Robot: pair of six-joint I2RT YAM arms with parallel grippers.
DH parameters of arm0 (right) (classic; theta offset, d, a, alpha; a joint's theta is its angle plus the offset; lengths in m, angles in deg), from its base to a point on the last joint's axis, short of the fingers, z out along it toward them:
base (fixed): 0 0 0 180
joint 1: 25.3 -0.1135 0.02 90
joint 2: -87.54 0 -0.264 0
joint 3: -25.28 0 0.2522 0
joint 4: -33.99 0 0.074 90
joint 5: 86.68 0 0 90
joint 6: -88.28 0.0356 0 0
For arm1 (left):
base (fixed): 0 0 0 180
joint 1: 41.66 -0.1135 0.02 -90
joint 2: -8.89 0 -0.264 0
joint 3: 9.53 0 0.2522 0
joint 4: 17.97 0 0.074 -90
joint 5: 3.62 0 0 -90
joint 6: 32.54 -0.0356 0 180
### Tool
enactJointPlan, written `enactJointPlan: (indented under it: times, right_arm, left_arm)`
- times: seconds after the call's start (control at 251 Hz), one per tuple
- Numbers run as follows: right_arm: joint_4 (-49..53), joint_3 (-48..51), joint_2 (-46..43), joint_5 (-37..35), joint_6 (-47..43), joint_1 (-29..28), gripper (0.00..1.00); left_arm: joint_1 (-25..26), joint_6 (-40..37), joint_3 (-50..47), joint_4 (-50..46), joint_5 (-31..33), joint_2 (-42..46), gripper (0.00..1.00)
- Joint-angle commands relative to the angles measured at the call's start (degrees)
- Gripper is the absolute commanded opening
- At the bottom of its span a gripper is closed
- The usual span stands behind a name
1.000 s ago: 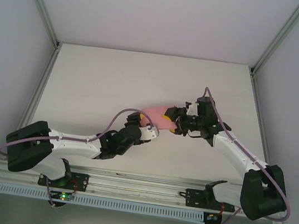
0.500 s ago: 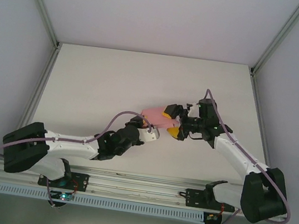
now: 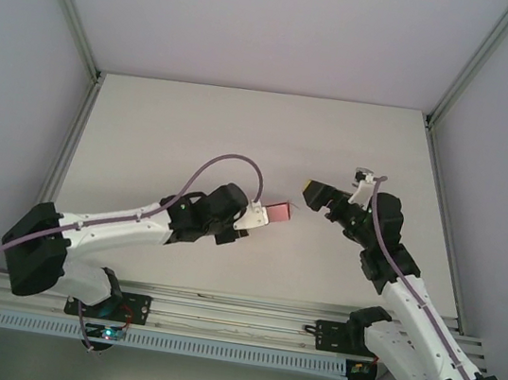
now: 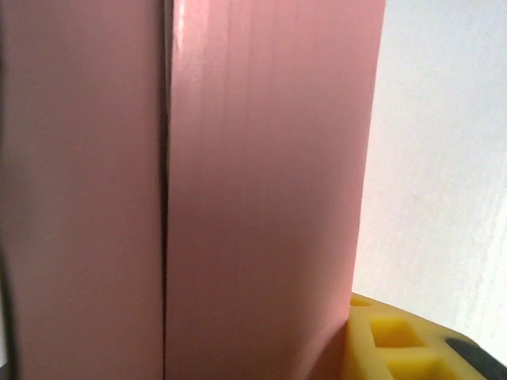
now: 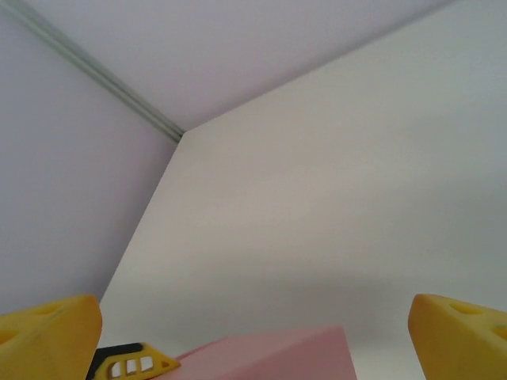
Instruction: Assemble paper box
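Observation:
The paper box [image 3: 278, 213] is a small pink closed box, held clear of the table at mid-table. My left gripper [image 3: 263, 214] is shut on its left end. In the left wrist view the paper box [image 4: 238, 190] stands close up with a dark seam down its face, and one yellow finger pad [image 4: 396, 340] presses its lower right side. My right gripper [image 3: 316, 195] stands open just right of the box, apart from it. The right wrist view has its yellow fingertips [image 5: 47, 332] spread wide, with the paper box [image 5: 277, 356] low between them.
The white table [image 3: 166, 139] stretches out behind and to both sides of the arms. Grey walls with metal frame rails [image 3: 68, 153] close in the left, right and back. A metal rail [image 3: 234, 326] carries both arm bases at the near edge.
My right gripper has opened, let go of the box and drawn back to the right. My left gripper has closed on the box and turned it, carrying it alone.

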Motion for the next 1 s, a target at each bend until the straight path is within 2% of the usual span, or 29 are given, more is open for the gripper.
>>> enactJointPlan:
  times: [0.0,0.068,0.176,0.287,0.511,0.591,0.654,0.73,0.886,0.998]
  right_arm:
    - [-4.70,-0.69,1.97,7.12,-9.00,-1.13,0.98]
    - [-1.66,-1.99,3.85,9.49,-12.00,-2.31,0.97]
    - [1.63,-2.68,5.97,11.16,-14.71,-4.13,0.87]
    - [3.95,-2.55,7.81,9.51,-17.07,-6.25,0.80]
    - [8.02,-4.89,13.00,5.24,-20.65,-8.50,0.78]
    - [10.35,-6.96,15.04,2.48,-22.31,-9.18,0.72]
    - [12.97,-8.91,16.79,1.06,-23.35,-9.81,0.57]
    - [16.21,-10.87,18.45,0.68,-23.76,-11.01,0.46]
    - [18.28,-11.53,19.47,-2.89,-23.51,-13.52,0.44]
    - [19.62,-12.24,20.35,-4.14,-23.61,-14.07,0.37]
  left_arm:
    - [-1.82,0.41,4.21,-15.09,-6.12,-3.61,0.29]
    - [-3.31,-0.09,5.69,-17.47,-8.02,-5.71,0.30]
    - [-6.75,-1.01,8.18,-21.39,-14.23,-8.76,0.31]
    - [-8.05,-2.39,8.59,-21.88,-16.03,-10.21,0.32]
    - [-9.45,-6.01,8.87,-23.08,-18.99,-12.40,0.32]
    - [-9.71,-6.58,9.34,-23.30,-19.52,-13.16,0.33]
    - [-9.90,-6.69,9.64,-23.40,-19.31,-13.56,0.32]
    - [-10.34,-7.19,9.65,-23.14,-19.86,-13.83,0.33]
    - [-10.88,-7.60,9.92,-23.46,-20.19,-14.04,0.33]
    - [-11.28,-7.86,9.91,-22.66,-20.34,-13.84,0.33]
